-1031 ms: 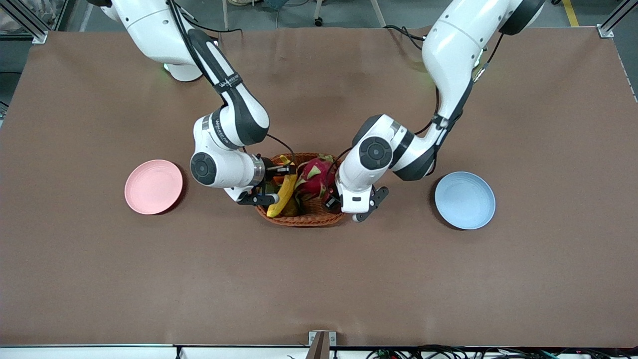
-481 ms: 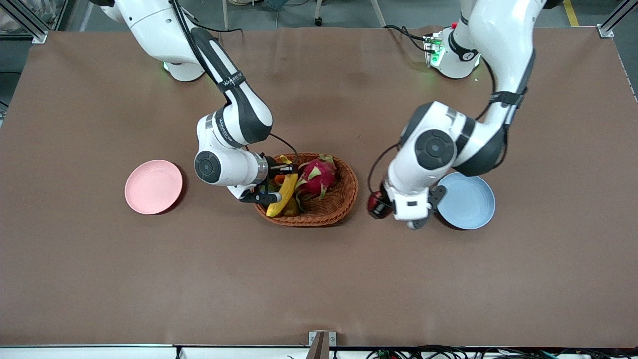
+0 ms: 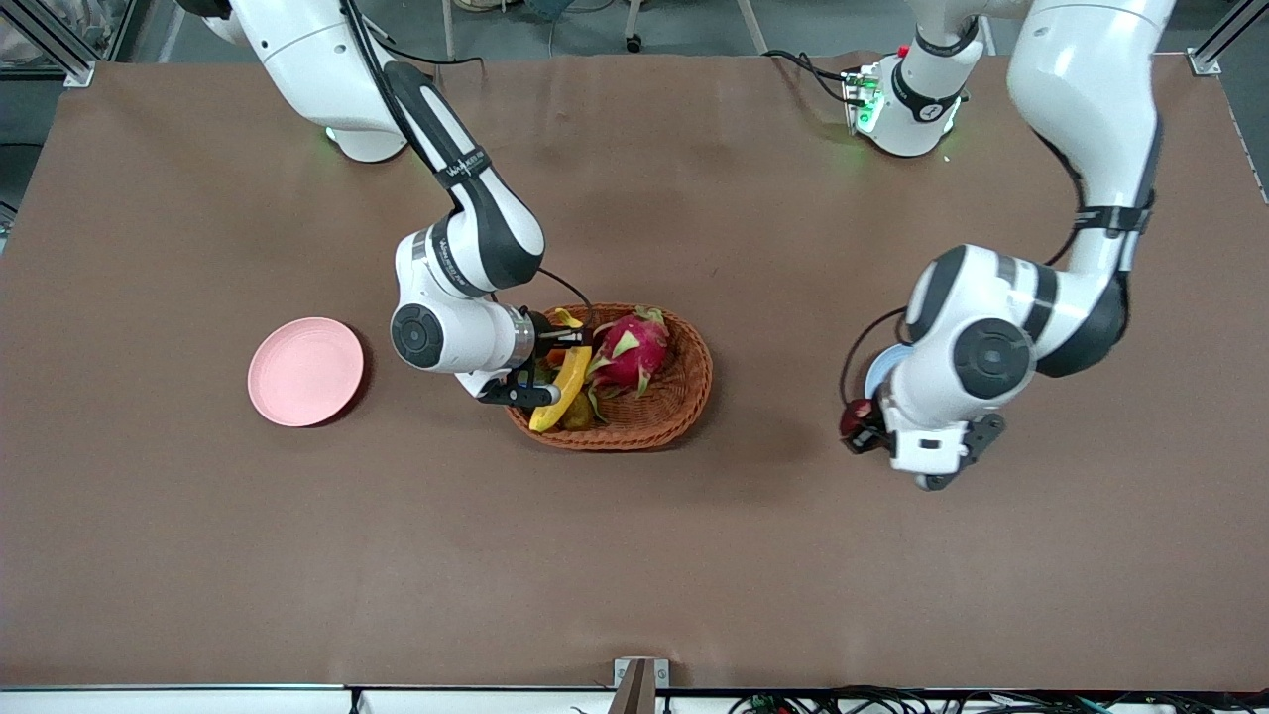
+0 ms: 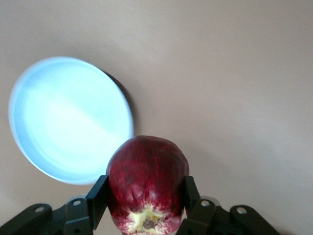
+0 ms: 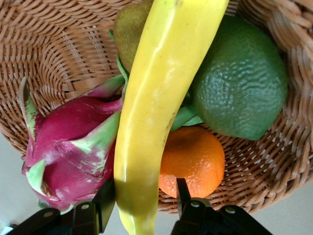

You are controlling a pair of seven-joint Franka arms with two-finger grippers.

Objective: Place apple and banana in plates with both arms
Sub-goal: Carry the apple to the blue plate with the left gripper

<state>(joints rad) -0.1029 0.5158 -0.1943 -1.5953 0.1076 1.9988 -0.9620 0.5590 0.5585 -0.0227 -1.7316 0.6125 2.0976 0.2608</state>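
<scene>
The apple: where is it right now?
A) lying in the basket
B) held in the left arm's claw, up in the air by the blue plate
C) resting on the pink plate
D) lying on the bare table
B: the left claw is shut on the apple, with the blue plate below it.

Brown table [image 3: 634,555], oval wicker basket [image 3: 684,412] around the middle of it, well in from every edge, pink dragon fruit [image 3: 633,349] with green scales inside, an orange fruit [image 5: 193,156] touching a bumpy green fruit [image 5: 239,83], a brownish-green fruit [image 5: 131,29] beside them
</scene>
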